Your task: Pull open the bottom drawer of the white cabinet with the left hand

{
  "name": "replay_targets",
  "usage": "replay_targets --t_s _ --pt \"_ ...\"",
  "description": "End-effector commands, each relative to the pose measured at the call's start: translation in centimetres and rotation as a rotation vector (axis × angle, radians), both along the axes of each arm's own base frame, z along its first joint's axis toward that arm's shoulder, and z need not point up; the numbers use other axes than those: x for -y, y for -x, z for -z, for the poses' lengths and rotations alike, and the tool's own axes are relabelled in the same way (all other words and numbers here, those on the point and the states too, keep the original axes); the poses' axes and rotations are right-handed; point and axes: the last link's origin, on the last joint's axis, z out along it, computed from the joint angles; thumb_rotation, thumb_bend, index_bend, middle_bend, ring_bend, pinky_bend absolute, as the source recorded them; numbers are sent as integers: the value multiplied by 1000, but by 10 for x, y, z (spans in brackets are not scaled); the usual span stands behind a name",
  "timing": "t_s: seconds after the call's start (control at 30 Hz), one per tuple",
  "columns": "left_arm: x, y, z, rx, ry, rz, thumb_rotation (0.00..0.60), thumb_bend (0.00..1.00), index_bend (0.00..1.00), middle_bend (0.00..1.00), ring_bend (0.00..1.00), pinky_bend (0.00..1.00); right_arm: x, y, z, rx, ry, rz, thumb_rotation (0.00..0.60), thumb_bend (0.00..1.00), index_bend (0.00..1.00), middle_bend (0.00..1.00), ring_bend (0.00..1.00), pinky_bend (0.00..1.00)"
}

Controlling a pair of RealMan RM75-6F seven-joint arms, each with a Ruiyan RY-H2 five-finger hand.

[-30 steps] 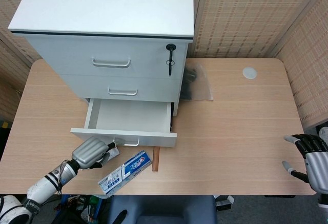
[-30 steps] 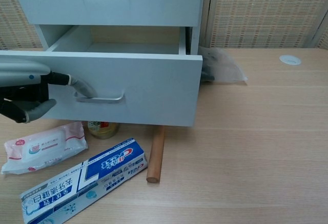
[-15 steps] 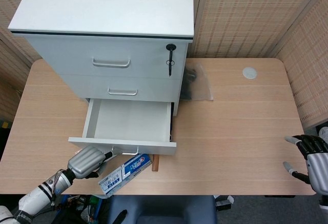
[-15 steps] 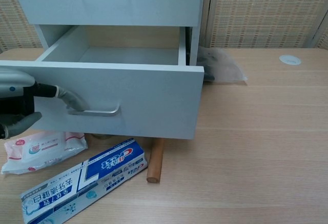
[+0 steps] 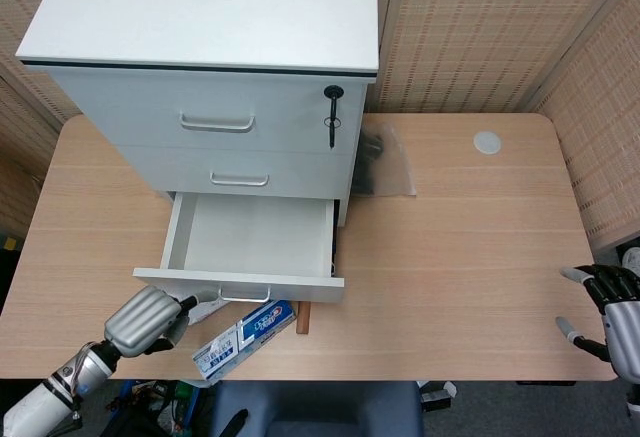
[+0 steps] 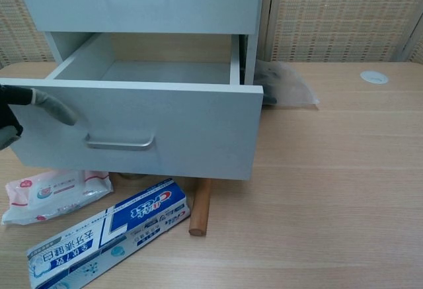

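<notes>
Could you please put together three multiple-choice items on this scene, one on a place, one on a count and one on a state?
1. Where does the toothpaste box lie?
A. in the drawer
B. on the table in front of the drawer
C. on top of the cabinet

2. How many handles show on the cabinet front in the head view?
A. one
B. two
C. three

3. What is the bottom drawer's state?
A. open, with nothing visible inside
B. shut
C. open and full

Answers: B, it lies on the tabletop; C, one per drawer; A, its bare floor shows.

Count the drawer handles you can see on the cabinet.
3. Top handle on the top drawer, middle handle on the drawer below it, bottom handle on the pulled-out bottom drawer's front. None looks hidden.
</notes>
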Motion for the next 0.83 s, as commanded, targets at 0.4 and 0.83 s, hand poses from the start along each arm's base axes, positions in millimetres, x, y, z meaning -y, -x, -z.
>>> replay_targets --t_s 0.4,0.83 --pt "29 83 -43 -32 -381 -284 600 514 412 680 606 734 8 2 8 13 -34 -1 600 146 285 285 209 184" --pt "41 116 -42 -1 -632 -296 600 514 348 504 439 495 12 3 17 45 -90 12 600 146 285 285 209 184"
